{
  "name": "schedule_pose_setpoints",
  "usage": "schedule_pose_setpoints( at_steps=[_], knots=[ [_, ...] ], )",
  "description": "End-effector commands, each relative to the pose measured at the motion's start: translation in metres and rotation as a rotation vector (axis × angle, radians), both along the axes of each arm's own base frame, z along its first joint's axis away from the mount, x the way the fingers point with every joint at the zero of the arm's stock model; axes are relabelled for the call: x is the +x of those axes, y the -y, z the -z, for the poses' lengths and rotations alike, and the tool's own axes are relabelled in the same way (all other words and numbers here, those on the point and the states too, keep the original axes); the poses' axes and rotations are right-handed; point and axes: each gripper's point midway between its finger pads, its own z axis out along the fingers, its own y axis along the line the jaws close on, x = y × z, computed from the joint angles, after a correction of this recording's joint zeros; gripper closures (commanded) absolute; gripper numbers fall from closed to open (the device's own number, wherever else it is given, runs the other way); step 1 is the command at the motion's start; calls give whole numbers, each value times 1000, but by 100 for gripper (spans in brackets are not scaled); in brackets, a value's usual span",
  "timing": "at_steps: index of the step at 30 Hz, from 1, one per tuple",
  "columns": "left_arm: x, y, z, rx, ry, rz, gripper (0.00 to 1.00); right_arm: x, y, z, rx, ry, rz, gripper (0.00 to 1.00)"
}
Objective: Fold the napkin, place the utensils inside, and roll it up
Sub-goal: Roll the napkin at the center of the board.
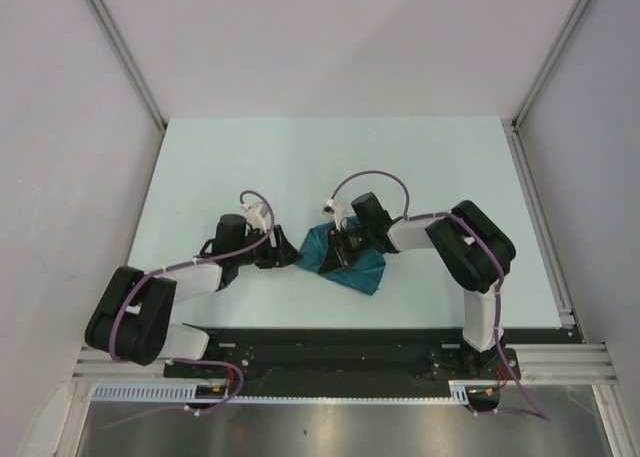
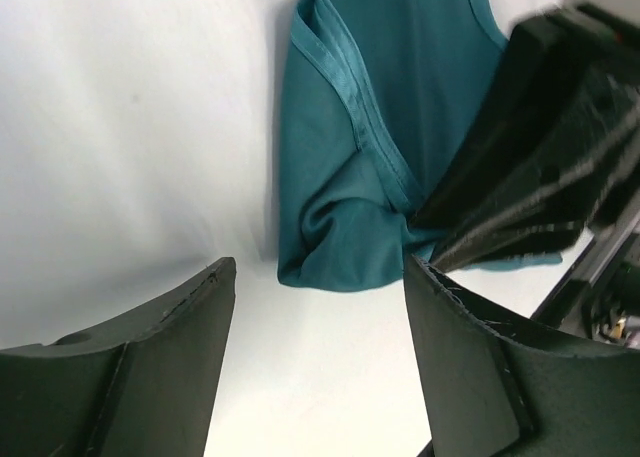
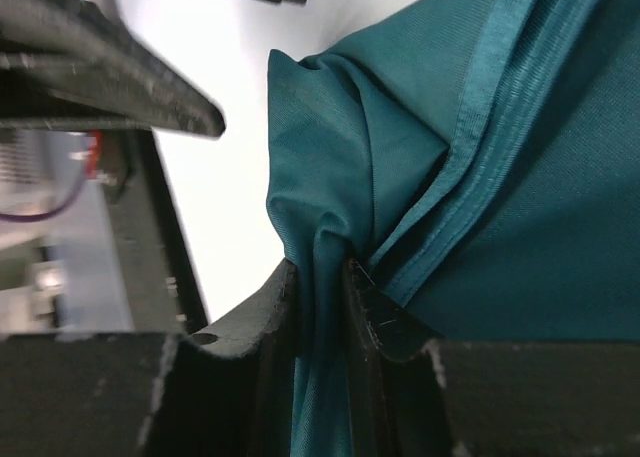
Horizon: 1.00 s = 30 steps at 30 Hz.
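Right wrist view: a napkin (image 3: 520, 177) fold is pinched by the right gripper (image 3: 320, 287); the left gripper (image 2: 320, 267) is spread wide just beside it.

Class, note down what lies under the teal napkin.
Only the pale table shows around the bunched napkin, one fold pinched by the right gripper. Anything beneath is covered by the cloth and cannot be seen.

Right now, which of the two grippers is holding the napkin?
The right gripper: its jaws pinch a fold of the teal napkin. The left gripper stands open beside it, holding nothing.
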Motion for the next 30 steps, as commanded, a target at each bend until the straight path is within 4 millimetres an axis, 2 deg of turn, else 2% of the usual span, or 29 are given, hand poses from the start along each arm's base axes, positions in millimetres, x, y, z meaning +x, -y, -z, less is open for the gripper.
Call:
schedule_pose_setpoints(
  at_steps=[1,6,14,17,22,25,30],
  knots=[
    [-3,2,-12,8,139,31,27,-38,9,16,2,-343,-24,100],
    [-10,2,-13,-3,171,16,26,-33,14,14,46,-475,21,100],
    [-17,19,-12,-35,192,64,26,-20,24,27,69,-590,91,100],
    [-13,22,-8,-34,191,60,27,-18,26,31,67,-602,103,100],
    [-3,25,-2,-43,149,29,32,-17,27,32,66,-603,107,100],
    [3,31,-5,-73,149,28,35,-17,27,33,60,-603,109,100],
    [5,40,-1,-109,122,46,46,-17,26,34,58,-600,105,100]
  ],
)
